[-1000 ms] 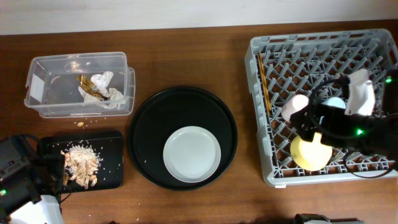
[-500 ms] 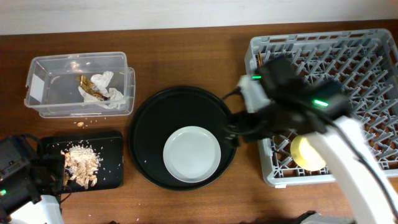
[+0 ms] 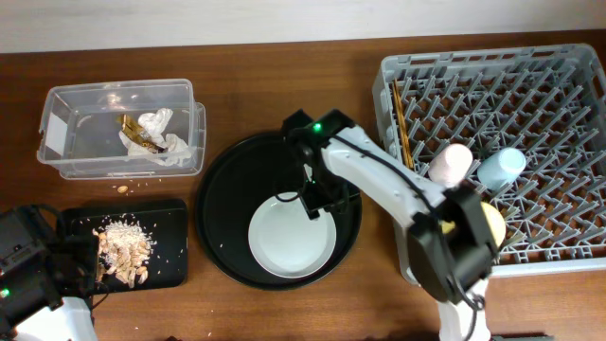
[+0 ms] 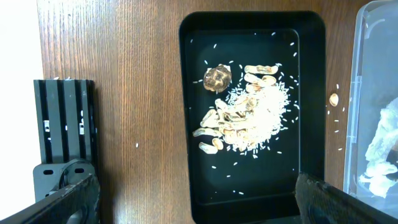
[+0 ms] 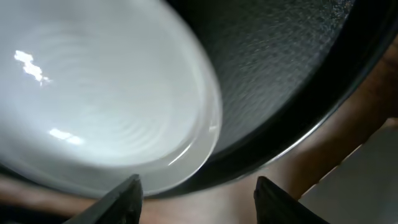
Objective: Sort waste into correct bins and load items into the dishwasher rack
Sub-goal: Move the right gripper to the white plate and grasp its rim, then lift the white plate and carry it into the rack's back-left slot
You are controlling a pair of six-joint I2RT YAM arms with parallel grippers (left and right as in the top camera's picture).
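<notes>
Brown wood-grain surface fills the overhead view. At its near edge, around 8 o'clock, the left end effector (image 4: 196, 190) hangs with its fingers spread wide and nothing between them. It is above the shallow black tray (image 3: 170, 227), where the beige food scraps (image 3: 123, 248) lie heaped with loose grains around them. Toward 6 o'clock the pale-grey plate (image 3: 292, 234) lies flat in the large round black tray (image 3: 227, 189), off-centre toward that tray's 5 o'clock. The right end effector (image 3: 318, 194) is over the plate's 1 o'clock rim, fingers apart and gripping nothing; the blurred wrist view does not show whether they touch the rim. At 3 o'clock the grey dishwasher rack (image 3: 559, 104) holds the yellow bowl (image 3: 492, 223) near its front, partly behind the right arm. Beyond the bowl are the pink cup (image 3: 452, 163) and light-blue cup (image 3: 501, 169) side by side, and the chopsticks (image 3: 401, 123) lie along the rack's 9 o'clock wall. Farthest, at 10 o'clock, the clear tub (image 3: 57, 104) holds the crumpled tissue (image 3: 156, 123) and gold-brown wrapper (image 3: 135, 140).
</notes>
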